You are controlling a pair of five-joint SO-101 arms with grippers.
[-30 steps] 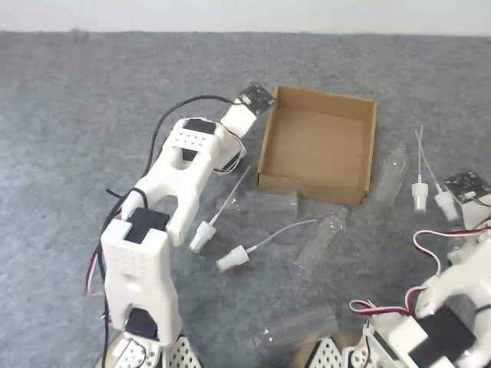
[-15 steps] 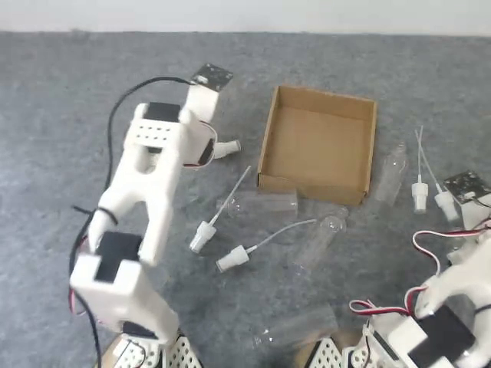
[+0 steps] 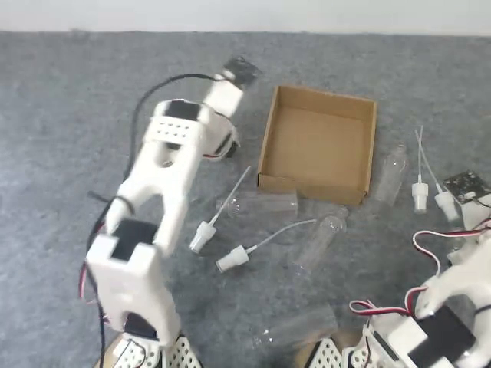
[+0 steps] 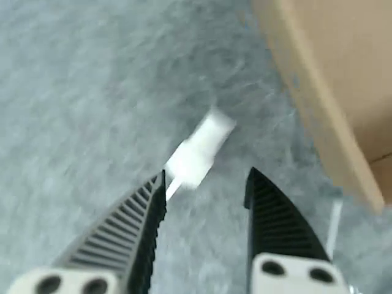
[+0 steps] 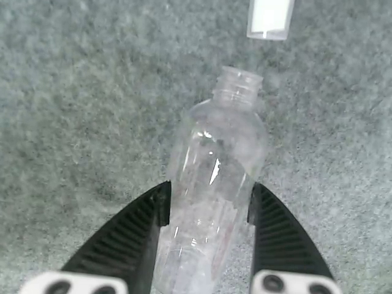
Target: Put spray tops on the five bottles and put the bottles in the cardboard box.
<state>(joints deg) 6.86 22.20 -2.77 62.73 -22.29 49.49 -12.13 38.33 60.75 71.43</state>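
Spray top (image 4: 199,150): lying on the grey carpet (image 4: 92,73), just left of the cardboard box (image 4: 331,92).
Left gripper (image 4: 206,177): mine, hovering right over that top, fingers spread wide, holding nothing.
Right gripper (image 5: 208,188): my fingers clamp both sides of a clear, uncapped bottle (image 5: 217,153), neck pointing away from me.
White top (image 5: 269,18): on the carpet just beyond the bottle's mouth.

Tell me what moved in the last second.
The left gripper swung away from the cardboard box, then back and up, jaws open by a spray top. The right gripper, closed on a bottle, the box and everything else stayed put.
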